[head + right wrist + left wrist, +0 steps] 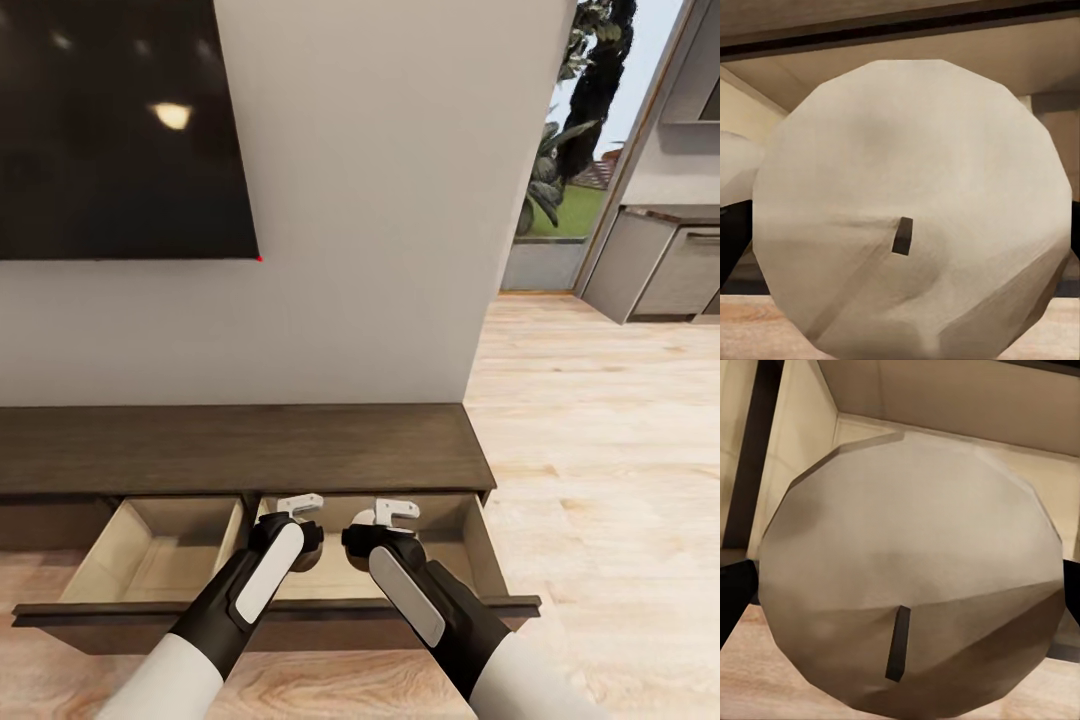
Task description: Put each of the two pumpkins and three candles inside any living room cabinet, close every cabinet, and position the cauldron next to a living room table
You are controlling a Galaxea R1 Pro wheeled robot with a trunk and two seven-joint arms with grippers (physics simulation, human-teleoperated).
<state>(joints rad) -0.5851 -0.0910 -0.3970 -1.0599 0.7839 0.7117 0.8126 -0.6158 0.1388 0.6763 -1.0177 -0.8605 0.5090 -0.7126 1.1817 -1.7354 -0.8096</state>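
Note:
The long dark brown cabinet (240, 445) stands against the pale wall with two drawers pulled out. Both grippers hang over the right drawer (478, 545). My left gripper (300, 506) is shut on a tan-brown candle (907, 547), whose flat top and short dark wick face the left wrist camera. My right gripper (397, 510) is shut on a cream candle (915, 195), wick also showing. The two candles are side by side, a little apart. The pumpkins and the cauldron are out of view.
The left drawer (150, 560) shows a bare tan inside. A black TV (110, 120) hangs on the wall above the cabinet. Light plank floor (600, 450) runs to the right toward grey kitchen cabinets (660, 270) and a glass opening with plants.

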